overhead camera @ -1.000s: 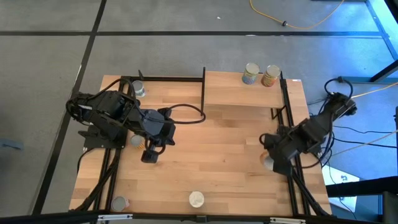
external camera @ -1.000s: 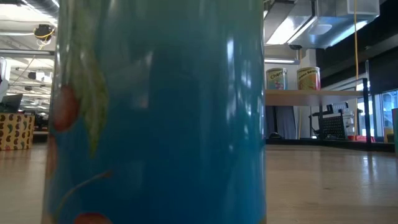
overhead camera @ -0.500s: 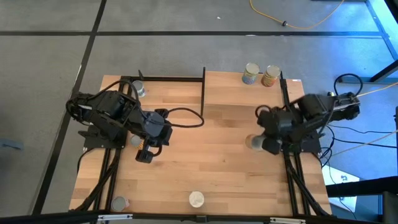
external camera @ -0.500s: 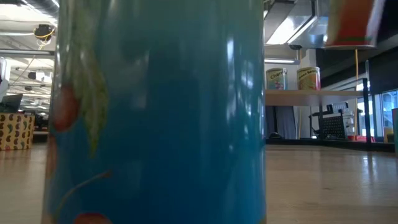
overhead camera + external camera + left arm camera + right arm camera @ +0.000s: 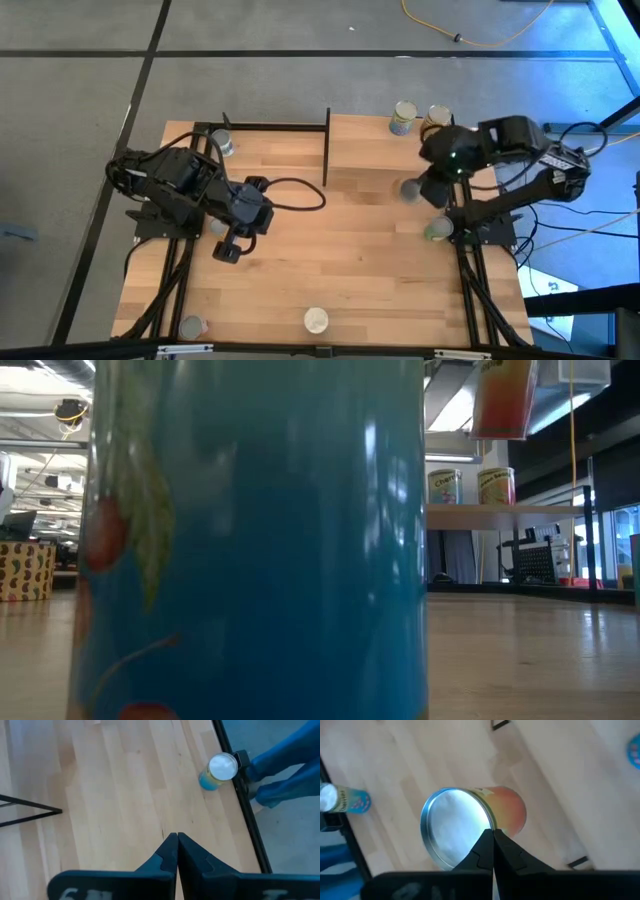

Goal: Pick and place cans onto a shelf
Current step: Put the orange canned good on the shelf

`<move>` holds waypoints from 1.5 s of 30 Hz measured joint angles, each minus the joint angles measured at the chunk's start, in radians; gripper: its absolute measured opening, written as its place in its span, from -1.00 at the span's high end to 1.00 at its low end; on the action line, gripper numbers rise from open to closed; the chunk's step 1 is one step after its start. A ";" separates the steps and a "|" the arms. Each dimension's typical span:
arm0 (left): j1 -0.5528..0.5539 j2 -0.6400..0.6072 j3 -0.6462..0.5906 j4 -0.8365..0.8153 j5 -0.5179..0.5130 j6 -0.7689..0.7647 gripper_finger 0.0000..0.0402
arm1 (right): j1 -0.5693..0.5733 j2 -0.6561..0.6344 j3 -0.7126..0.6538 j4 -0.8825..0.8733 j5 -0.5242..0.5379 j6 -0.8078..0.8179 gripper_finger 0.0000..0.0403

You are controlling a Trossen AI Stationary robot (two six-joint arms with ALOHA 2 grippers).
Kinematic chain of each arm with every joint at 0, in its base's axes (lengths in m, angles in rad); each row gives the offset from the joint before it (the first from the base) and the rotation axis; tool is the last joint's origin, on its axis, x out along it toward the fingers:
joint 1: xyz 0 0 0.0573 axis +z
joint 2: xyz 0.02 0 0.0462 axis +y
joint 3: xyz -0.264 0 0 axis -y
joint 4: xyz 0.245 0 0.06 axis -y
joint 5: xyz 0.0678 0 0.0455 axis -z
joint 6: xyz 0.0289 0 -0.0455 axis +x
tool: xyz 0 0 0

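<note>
One orange can (image 5: 470, 822) pinched at rim by right gripper (image 5: 492, 837), aloft near shelf (image 5: 385, 145); rigid, smooth, likely slippery. Left gripper (image 5: 177, 840) fingers together, empty.

I see a big wooden table (image 5: 330, 270). A little shelf (image 5: 380, 145) stands at its far end, and two cans (image 5: 404, 118) sit on it. More cans (image 5: 316, 320) stand on the table near its edges.
</note>
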State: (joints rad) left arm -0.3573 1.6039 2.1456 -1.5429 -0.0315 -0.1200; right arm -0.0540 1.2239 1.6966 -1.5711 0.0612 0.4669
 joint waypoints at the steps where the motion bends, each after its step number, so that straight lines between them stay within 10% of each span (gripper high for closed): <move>1: 0.000 0.000 0.000 0.000 0.000 0.000 1.00 | -0.022 -0.010 -0.003 -0.001 -0.001 -0.008 1.00; 25: 0.001 0.000 0.000 0.017 0.000 -0.010 1.00 | -0.561 -0.068 -0.020 0.001 0.027 -0.301 1.00; 45: 0.001 0.000 -0.001 0.016 0.000 -0.011 1.00 | -0.687 0.040 -0.020 0.000 -0.010 -0.422 1.00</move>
State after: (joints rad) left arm -0.3565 1.6039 2.1448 -1.5272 -0.0319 -0.1315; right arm -0.7411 1.2641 1.6764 -1.5707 0.0513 0.0444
